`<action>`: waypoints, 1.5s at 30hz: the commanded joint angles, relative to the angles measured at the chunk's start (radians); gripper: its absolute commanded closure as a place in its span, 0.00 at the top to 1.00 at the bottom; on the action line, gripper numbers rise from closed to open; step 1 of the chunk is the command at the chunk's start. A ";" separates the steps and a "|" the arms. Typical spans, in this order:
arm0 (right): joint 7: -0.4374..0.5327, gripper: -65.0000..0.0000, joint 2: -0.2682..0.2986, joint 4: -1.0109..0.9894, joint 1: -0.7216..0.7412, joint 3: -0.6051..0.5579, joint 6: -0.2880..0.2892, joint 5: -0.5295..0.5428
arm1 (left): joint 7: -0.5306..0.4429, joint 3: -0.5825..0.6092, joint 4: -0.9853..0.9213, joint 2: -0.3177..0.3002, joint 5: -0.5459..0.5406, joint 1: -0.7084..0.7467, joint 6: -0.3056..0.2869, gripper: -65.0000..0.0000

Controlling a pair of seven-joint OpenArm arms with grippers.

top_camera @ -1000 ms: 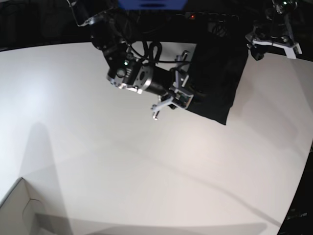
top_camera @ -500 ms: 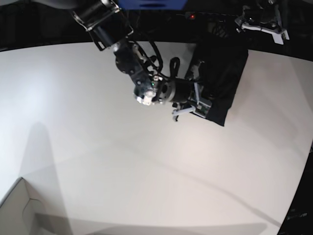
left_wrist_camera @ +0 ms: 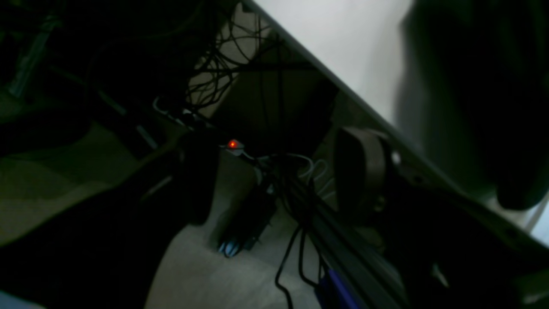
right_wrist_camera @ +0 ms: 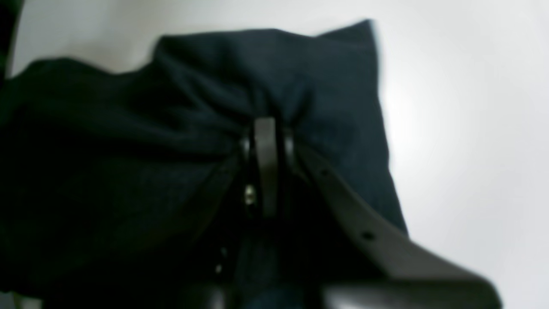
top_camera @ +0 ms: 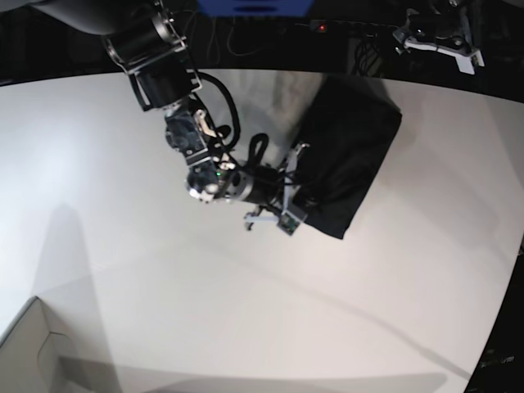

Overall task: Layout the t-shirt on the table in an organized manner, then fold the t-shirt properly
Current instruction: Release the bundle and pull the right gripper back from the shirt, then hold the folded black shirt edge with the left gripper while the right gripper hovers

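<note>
Black t-shirt (top_camera: 348, 151) pinched by right tool (right_wrist_camera: 266, 128), on white table (top_camera: 246, 303).

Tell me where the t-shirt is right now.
In the base view the t-shirt lies bunched on the table, toward the upper right near the far edge, its left edge pinched in the right gripper.
</note>
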 commanded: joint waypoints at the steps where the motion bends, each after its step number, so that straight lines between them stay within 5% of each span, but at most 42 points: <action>1: 0.012 0.01 -0.004 0.016 0.021 0.031 -0.001 0.003 | -0.012 0.010 0.033 -0.003 -0.012 -0.002 -0.005 0.63; 11: 0.005 0.01 0.017 0.235 -0.077 0.140 -0.001 0.003 | -0.012 0.133 0.096 -0.009 -0.177 -0.004 0.002 0.64; 21: 0.003 0.01 0.020 0.511 -0.256 0.143 -0.001 0.003 | -0.012 0.148 0.090 0.009 -0.185 -0.041 0.006 0.64; 31: 0.003 0.01 0.040 0.536 -0.361 0.142 -0.001 0.003 | -0.021 0.274 0.093 0.009 -0.187 -0.084 0.006 0.64; 45: 0.003 0.01 0.111 0.542 -0.376 0.146 -0.001 0.003 | -0.013 0.283 0.084 0.009 -0.187 -0.165 0.007 0.63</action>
